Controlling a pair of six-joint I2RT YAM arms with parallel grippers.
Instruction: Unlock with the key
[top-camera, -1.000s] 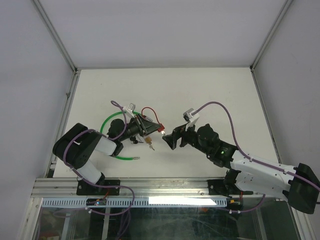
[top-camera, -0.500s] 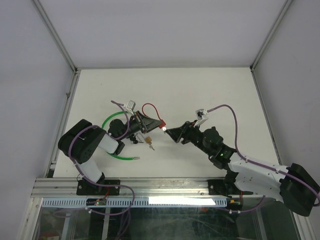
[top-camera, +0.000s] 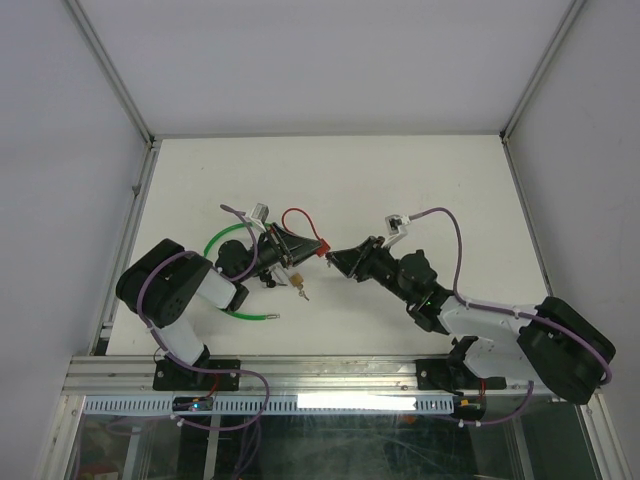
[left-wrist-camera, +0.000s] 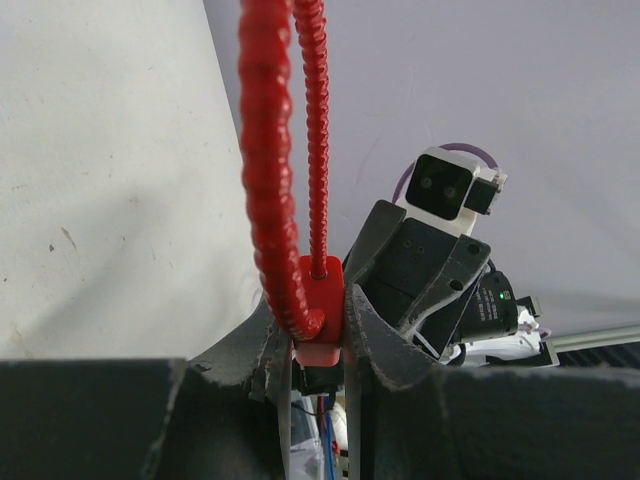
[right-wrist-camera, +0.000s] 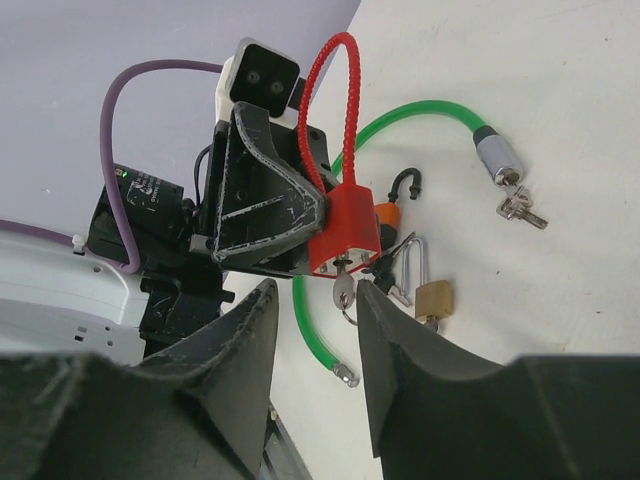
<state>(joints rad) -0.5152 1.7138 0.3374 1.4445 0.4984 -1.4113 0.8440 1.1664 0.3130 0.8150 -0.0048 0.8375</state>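
The left claw (left-wrist-camera: 319, 341) is clamping the rigid red lock (right-wrist-camera: 346, 233). The right claw (right-wrist-camera: 315, 291) is gaping before its thin, light key (right-wrist-camera: 343, 294), probably best pinched across the flat head.

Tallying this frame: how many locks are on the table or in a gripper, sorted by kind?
Cable locks: 2 (red cable lock, green cable lock)
Padlocks: 1 (brass padlock)
Other: 1 (small orange lock with a black shackle, partly hidden behind the red one)
Total: 4 locks
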